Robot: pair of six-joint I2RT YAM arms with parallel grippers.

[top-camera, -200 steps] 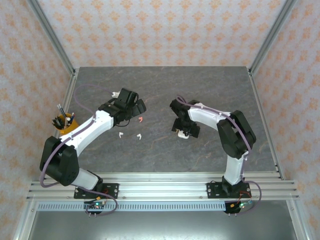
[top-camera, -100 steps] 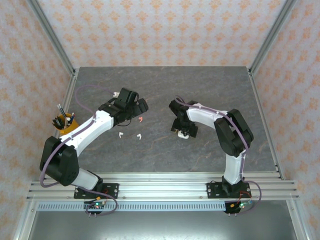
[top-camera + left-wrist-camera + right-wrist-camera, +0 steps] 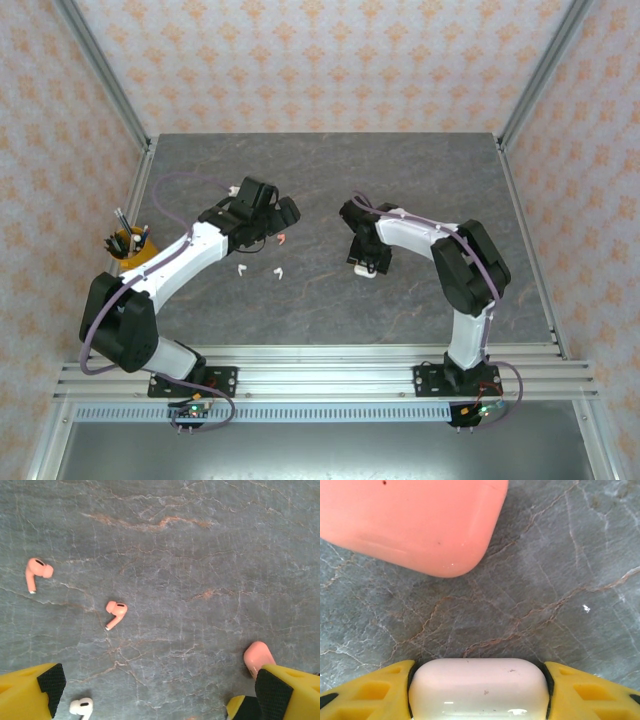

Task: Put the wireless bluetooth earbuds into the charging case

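On the tabletop (image 3: 200,555), earbuds (image 3: 116,611) are lying loose, uncased; right gripper (image 3: 479,692) is clamping white case (image 3: 479,680), left gripper (image 3: 160,687) gaping wide.

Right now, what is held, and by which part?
The right gripper clamps the white case by its opposite ends; the left gripper holds nothing.

Loose pink earbuds (image 3: 116,614); white case (image 3: 479,687) clamped

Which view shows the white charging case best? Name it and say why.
Right wrist: the white charging case sits close-up, held between the fingers of the right gripper, its rounded shell plain. The top external view gives it as a small white speck beneath that gripper.
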